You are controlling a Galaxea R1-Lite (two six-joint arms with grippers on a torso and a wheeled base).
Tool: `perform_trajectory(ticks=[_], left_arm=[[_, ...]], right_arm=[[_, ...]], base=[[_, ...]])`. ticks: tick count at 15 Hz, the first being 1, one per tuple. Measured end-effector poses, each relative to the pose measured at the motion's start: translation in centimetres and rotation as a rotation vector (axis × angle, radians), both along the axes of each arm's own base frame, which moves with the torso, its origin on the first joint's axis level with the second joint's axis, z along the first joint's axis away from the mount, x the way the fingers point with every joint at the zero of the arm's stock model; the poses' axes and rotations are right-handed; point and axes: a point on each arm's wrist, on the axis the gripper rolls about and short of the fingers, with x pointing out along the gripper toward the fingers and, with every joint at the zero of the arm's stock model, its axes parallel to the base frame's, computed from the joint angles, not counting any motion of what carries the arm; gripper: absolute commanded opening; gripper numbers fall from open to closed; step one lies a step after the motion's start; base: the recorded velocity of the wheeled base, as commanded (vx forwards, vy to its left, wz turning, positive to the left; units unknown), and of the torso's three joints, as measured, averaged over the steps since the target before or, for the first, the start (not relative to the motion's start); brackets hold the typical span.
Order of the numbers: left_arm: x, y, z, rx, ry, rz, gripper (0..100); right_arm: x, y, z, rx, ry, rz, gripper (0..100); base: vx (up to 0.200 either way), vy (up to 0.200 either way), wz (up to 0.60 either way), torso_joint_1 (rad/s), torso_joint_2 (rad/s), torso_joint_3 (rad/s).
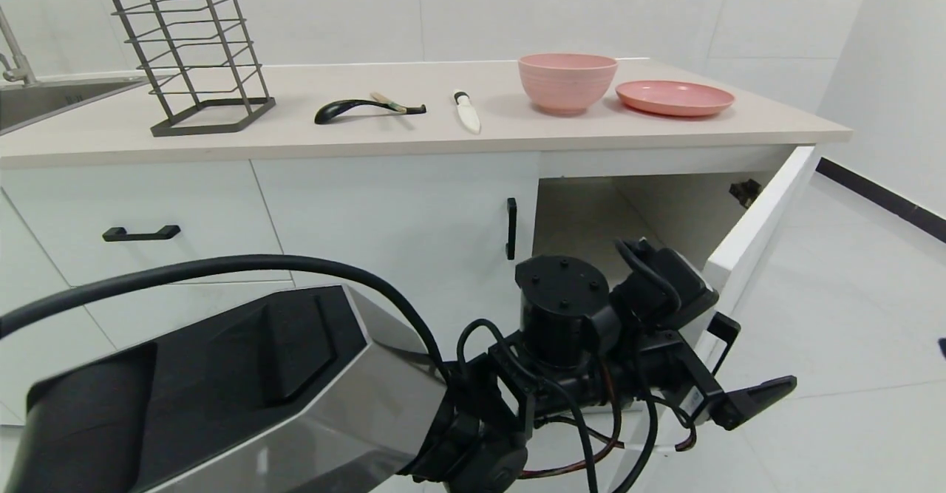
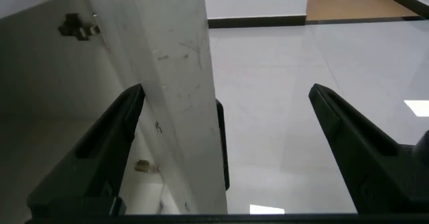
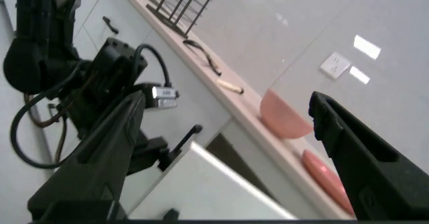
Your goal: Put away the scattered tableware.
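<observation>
Nearest the lens, low at five o'clock in the head view, the left tool (image 2: 226,93) hangs in front of the white cupboards with its two black fingers spread wide. The free edge of the open cabinet door (image 2: 181,83) stands between the fingers, one on the inner side and one on the outer side, where the door's black handle (image 2: 222,143) runs. Whether either finger touches the door cannot be told. The right tool (image 3: 226,100) is also spread apart, with nothing between its fingers.

The tableware lies along the pale desk (image 1: 295,134), above the cupboards. At one o'clock in the head view stands a pink bowl (image 1: 567,79), deep, ribbed on the outside and upright. Just beside it, at its three o'clock, lies a flat pink plate (image 1: 675,97), near the desk's end. At nine o'clock from the bowl lies a small knife (image 1: 466,111) with a cream blade and a dark handle, pointing toward the desk's front edge. Farther toward nine o'clock lies a glossy black spoon (image 1: 355,109), bowl end down. A light wooden stick (image 1: 388,101) crosses its handle. At eleven o'clock in the view a dark wire rack (image 1: 188,49) stands upright on the desk. Beyond it, at nine o'clock, is a steel sink (image 1: 44,97). The open cupboard sits at six o'clock from the bowl and plate.
</observation>
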Motion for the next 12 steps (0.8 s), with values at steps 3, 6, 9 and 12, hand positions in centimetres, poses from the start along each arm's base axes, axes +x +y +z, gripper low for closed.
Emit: perform_trajectory(ticks=[3,6,9,12], left_arm=[[-1.0,-0.8,0.0,-0.001,0.000,-0.032,100],[-2.2,-1.7,-0.3,0.004,0.006,-0.063,100],[-3.0,-2.8,-0.2,-0.014,-0.002,-0.090,100],[-4.9,-4.4,-0.4,-0.030,-0.007,-0.158,100]], right_arm=[[-0.7,0.0,0.5,-0.005,-0.041,-0.012,100],[-1.3,0.0,0.8,-0.009,-0.069,-0.017,100],[-1.9,0.0,0.9,-0.014,-0.095,-0.029,100],[-2.6,0.1,1.1,-0.018,-0.121,-0.031,100]], base=[[0.000,0.000,0.00,0.000,0.00,0.000],[0.000,0.000,0.00,0.000,0.00,0.000],[0.000,0.000,0.00,0.000,0.00,0.000],[0.000,0.000,0.00,0.000,0.00,0.000]])
